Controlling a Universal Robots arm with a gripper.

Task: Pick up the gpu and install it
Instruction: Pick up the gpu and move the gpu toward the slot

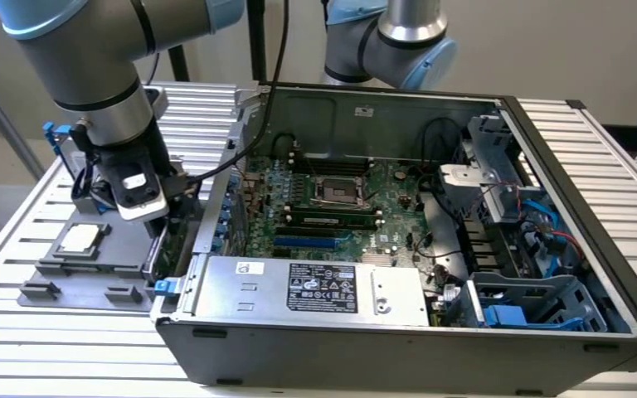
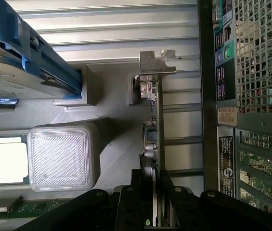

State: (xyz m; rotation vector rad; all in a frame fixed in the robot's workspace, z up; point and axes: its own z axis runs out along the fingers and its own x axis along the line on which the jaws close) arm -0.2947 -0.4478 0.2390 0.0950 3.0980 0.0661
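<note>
Gpu (image 2: 158,120) stands on its long edge, outside the computer case (image 1: 407,352) and just beside its ported rear wall. From my station I see the slatted table (image 1: 64,344) carrying everything. The case lies on it with its side off, and the motherboard (image 1: 391,195) and the power supply (image 1: 308,286) are exposed inside. The arm (image 1: 86,75) reaches down at the exterior view's left, over the gray parts tray (image 1: 80,278) that sits against the case. On that tray, the hard drive (image 2: 10,72) with blue rails rests on its stand, and the square CPU chip (image 1: 80,239) lies flat in its pocket, apart from the card. The gripper (image 2: 157,202) straddles the card's upper edge near the middle of its length. It is clamped on the board.
</note>
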